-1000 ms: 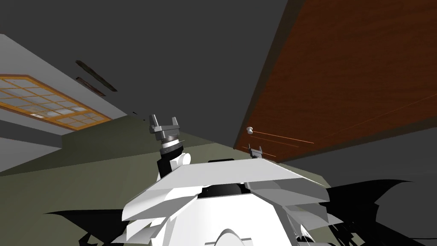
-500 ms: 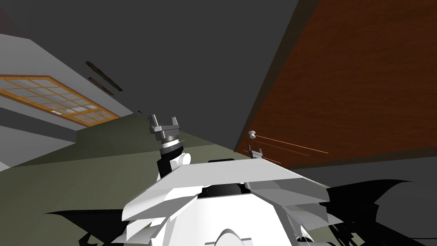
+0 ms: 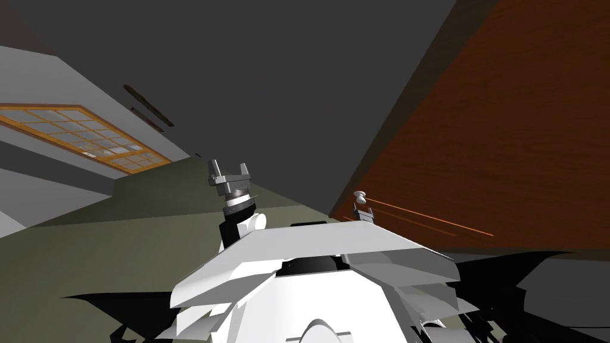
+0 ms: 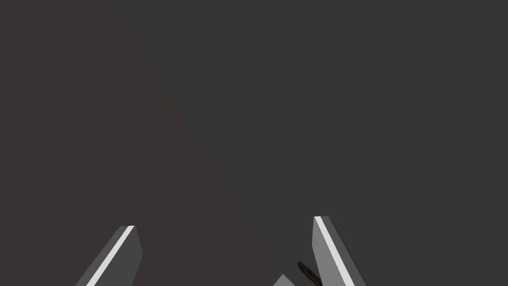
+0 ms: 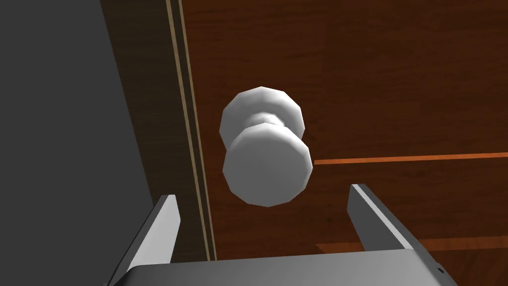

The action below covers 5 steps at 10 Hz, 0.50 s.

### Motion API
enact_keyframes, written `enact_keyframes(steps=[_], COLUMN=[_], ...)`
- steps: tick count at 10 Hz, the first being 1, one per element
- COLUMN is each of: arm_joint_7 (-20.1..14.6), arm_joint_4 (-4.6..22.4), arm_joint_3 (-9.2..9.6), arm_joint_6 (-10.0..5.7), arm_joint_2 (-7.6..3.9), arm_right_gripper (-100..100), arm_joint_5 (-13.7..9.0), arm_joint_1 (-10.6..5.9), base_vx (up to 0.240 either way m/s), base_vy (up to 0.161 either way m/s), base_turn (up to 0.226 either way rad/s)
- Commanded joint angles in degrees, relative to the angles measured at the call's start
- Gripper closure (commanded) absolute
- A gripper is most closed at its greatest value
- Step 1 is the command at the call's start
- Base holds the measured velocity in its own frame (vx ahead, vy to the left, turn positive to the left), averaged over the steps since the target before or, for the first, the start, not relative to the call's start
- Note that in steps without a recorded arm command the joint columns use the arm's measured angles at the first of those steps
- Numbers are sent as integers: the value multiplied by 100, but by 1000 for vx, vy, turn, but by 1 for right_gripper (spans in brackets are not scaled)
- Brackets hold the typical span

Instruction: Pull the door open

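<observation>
Floor (image 3: 119, 250): flat, olive-green, running to the foot of a grey wall (image 3: 268, 89) and to the lower corner of a reddish-brown, wood-grained door (image 3: 506, 149). The door carries one pale rounded knob (image 3: 360, 195), set near its edge on a short neck.

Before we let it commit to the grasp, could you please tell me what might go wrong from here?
The right pincer stands open with the white knob ahead of its fingertips, not between them; shutting now may pinch only the knob's rounded front and slip off. The knob sits near the edge of the door, so the finger on that side could strike the dark frame.
</observation>
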Motion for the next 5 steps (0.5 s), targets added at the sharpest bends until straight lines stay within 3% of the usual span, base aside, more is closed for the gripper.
enact_keyframes(steps=[1,3,4,5], arm_joint_7=[-155,-329,-329,-441], arm_joint_4=[166,340,340,452], arm_joint_3=[-34,-98,-98,-139], arm_joint_6=[-62,-90,-90,-107], arm_joint_2=[-113,-272,-272,-374], arm_right_gripper=[-100,-100,-100,-100], arm_joint_5=[-27,-78,-78,-110], arm_joint_1=[-44,-114,-114,-160], base_vx=[119,103,88,102], base_vy=[-2,5,0,-7], base_turn=[28,33,22,33])
